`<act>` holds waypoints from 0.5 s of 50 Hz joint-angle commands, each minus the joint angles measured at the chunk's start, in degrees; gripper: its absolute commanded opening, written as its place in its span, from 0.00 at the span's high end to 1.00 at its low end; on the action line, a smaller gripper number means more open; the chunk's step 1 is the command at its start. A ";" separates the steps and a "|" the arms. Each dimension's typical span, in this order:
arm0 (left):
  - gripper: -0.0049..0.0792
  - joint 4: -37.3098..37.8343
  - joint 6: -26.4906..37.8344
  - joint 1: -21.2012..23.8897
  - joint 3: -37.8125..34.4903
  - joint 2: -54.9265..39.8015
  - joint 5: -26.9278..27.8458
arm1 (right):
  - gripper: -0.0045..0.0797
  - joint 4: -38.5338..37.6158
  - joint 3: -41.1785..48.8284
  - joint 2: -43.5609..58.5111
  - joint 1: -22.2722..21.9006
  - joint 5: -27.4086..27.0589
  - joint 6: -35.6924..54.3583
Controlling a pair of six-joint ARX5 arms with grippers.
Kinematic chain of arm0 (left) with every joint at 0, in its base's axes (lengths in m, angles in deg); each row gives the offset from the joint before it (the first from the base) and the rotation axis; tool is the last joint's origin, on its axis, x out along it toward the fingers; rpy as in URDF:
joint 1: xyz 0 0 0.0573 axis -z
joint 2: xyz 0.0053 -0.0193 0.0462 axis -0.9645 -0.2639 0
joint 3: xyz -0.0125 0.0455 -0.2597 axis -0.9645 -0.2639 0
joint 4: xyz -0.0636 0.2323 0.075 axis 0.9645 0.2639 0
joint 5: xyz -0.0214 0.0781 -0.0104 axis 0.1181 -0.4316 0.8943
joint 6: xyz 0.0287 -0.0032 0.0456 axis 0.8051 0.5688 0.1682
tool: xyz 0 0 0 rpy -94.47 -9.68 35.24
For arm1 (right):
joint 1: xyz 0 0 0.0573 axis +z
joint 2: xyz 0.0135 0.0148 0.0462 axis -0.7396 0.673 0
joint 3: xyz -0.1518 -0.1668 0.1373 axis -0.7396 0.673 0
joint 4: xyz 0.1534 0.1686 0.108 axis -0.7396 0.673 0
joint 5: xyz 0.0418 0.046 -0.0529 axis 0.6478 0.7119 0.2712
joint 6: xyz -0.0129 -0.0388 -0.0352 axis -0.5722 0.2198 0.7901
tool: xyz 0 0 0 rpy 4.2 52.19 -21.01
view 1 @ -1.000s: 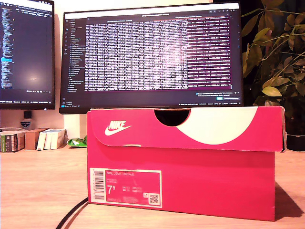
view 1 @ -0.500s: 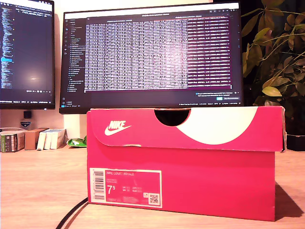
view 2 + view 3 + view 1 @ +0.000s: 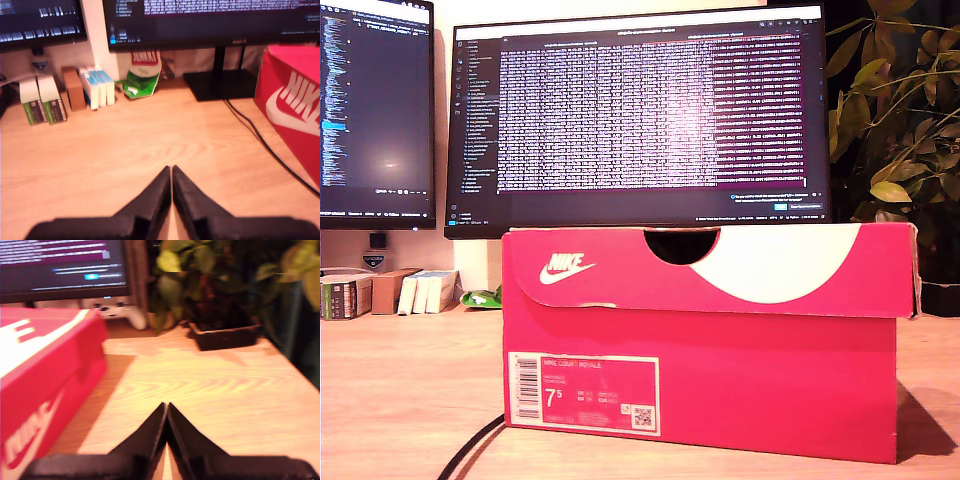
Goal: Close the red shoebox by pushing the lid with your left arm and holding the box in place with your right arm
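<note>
The red shoebox fills the middle of the exterior view, its lid lying down over the box with a white swoosh and a finger notch at the top edge. No arm shows in that view. In the first wrist view my first gripper is shut, empty, low over bare wood, with the red shoebox apart from it off to one side. In the second wrist view my second gripper is shut and empty too, the red shoebox beside it with a gap of wood between.
Two monitors stand behind the box. Small cartons and a green bag line the wall. A black cable runs from the monitor foot past the box. A potted plant and a white controller sit at the back.
</note>
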 commanded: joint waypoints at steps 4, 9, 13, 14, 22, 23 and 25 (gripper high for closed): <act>0.96 0.83 -0.13 -0.24 -1.88 0.48 0.09 | 0.96 -0.57 0.90 -0.37 -1.55 0.07 -0.13; 0.96 0.83 -0.13 -0.24 -1.88 0.48 0.11 | 0.96 -0.57 0.90 -0.37 -2.32 0.02 -0.13; 0.96 0.83 -0.13 -0.28 -1.88 0.48 0.09 | 0.96 -0.55 0.90 -0.37 -2.45 0.04 -0.13; 0.96 0.83 -0.13 -0.33 -1.88 0.48 0.09 | 0.96 -0.55 0.90 -0.37 -2.45 0.04 -0.13; 0.96 0.83 -0.13 -1.53 -1.88 0.48 0.07 | 0.96 -0.55 0.90 -0.37 -2.45 0.04 -0.13; 0.96 0.85 -0.13 -1.64 -1.88 0.48 0.07 | 0.96 -0.55 0.90 -0.37 -2.45 0.04 -0.13; 0.96 0.83 -0.13 -1.75 -1.88 0.48 0.04 | 0.96 -0.55 0.90 -0.37 -2.45 0.04 -0.13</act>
